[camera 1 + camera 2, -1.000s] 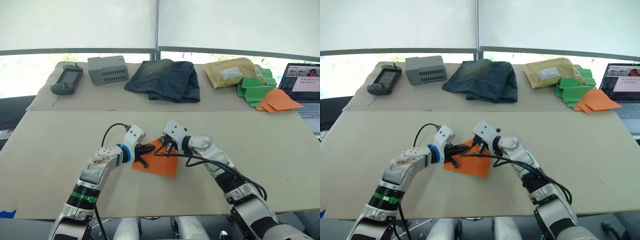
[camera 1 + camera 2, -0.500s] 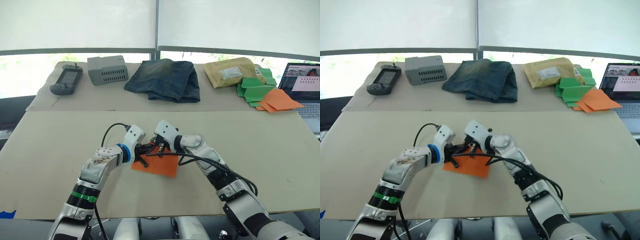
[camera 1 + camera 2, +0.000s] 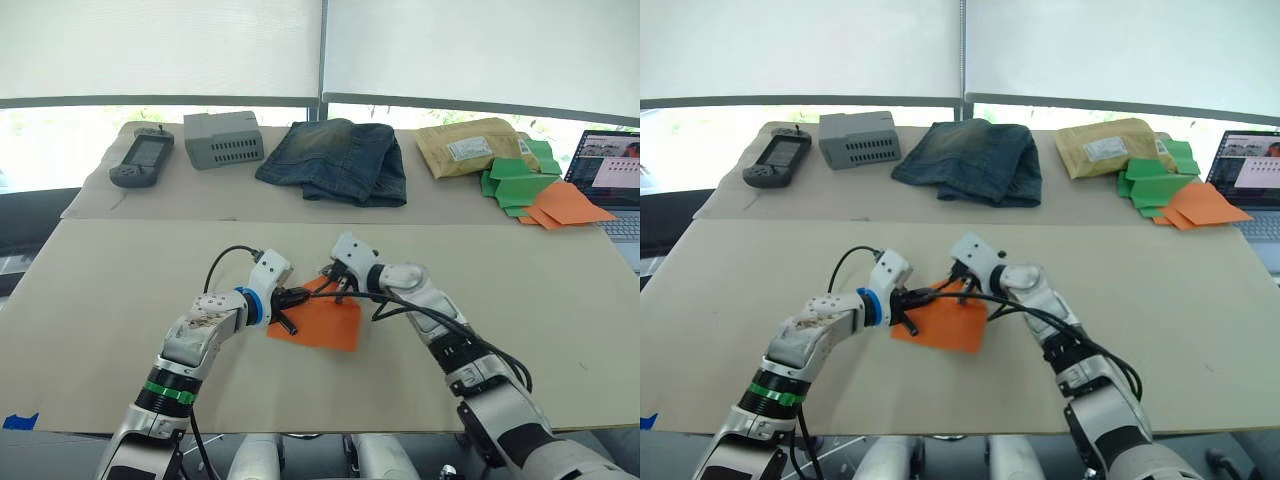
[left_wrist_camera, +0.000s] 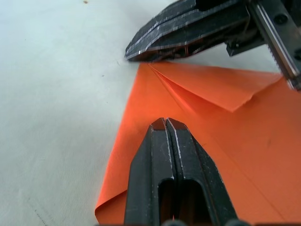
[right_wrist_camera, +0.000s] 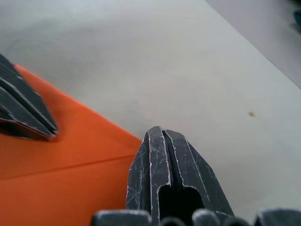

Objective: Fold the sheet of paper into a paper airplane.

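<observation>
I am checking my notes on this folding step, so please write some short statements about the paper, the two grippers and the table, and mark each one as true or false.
1. The sheet of paper lies on the near table between the two grippers. True.
2. The left gripper is wide open. False: its two fingers are closed together, tips resting on the sheet.
3. One corner of the sheet is folded over into a flap. True, as the left wrist view shows.
4. The right gripper is raised high above the table. False: it is down at the sheet's edge, fingers shut.
5. The folded jeans lie on the sheet. False: they lie on the far table.
</observation>
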Controlling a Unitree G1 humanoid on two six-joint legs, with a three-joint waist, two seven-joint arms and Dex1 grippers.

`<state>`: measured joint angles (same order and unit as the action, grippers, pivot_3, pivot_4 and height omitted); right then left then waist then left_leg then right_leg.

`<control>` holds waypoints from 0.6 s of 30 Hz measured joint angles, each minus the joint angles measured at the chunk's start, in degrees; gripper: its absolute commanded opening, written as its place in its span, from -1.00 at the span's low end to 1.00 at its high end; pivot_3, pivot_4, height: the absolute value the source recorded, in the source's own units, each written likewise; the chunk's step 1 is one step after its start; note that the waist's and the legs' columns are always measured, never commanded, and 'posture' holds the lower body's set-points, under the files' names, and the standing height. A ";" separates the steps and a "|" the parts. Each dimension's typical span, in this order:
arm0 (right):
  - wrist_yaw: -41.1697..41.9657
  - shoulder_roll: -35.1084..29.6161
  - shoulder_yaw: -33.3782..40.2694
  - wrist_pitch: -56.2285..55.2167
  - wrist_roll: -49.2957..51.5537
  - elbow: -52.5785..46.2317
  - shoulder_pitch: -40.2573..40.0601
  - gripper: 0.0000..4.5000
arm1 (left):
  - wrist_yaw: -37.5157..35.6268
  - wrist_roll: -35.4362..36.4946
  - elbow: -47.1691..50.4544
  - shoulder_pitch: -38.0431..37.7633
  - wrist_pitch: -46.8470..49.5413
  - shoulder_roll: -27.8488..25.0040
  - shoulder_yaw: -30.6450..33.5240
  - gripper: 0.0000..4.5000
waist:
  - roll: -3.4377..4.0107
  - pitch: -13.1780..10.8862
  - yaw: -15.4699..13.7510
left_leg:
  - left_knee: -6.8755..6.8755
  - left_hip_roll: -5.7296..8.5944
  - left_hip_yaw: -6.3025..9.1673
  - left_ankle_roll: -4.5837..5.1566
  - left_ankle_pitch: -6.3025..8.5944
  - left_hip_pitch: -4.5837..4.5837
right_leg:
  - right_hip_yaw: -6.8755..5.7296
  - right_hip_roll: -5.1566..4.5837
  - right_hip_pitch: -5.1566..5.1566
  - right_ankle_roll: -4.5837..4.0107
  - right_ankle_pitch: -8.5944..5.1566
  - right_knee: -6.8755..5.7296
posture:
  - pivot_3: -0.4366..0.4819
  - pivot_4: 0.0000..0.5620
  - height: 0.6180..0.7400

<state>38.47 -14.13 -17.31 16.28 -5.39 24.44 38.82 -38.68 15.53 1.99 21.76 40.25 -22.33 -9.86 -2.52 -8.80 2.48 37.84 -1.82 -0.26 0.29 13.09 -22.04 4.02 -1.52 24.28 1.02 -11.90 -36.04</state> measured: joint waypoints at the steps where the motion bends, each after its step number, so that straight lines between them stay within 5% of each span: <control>1: -0.16 -0.07 0.21 -0.13 0.00 0.41 0.13 -1.00 | 0.00 0.00 -0.01 0.00 0.00 -0.04 0.00 -0.98 | 0.00 0.00 0.01 | 0.00 0.00 0.00 0.00 0.00 0.01 | 0.00 0.00 0.00 0.00 0.00 0.00 | -0.05 -0.47 0.81; 9: -0.37 0.18 1.83 -1.65 0.71 0.38 -0.35 -1.00 | -0.07 0.16 -0.09 0.01 -0.18 -0.07 0.04 -0.98 | 0.02 -0.01 0.01 | 0.00 -0.01 0.00 0.00 0.00 -0.03 | 0.00 0.01 0.02 0.00 0.00 0.00 | -0.05 -0.47 0.81; 18: 5.02 -0.85 0.59 1.35 3.45 -11.93 -3.23 -1.00 | -0.07 0.35 -0.49 0.38 -0.20 0.19 0.54 -0.98 | 0.12 -0.07 0.10 | 0.00 -0.03 0.01 0.00 0.00 -0.09 | -0.02 0.04 0.09 0.01 -0.01 0.01 | -0.05 -0.47 0.81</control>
<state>43.49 -14.98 -16.71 17.63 -1.94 12.52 35.59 -38.76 15.88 1.50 22.14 40.04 -22.14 -9.32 -2.40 -8.87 2.58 37.84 -1.85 -0.25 0.29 13.09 -22.13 4.01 -1.48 24.36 1.04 -11.91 -36.03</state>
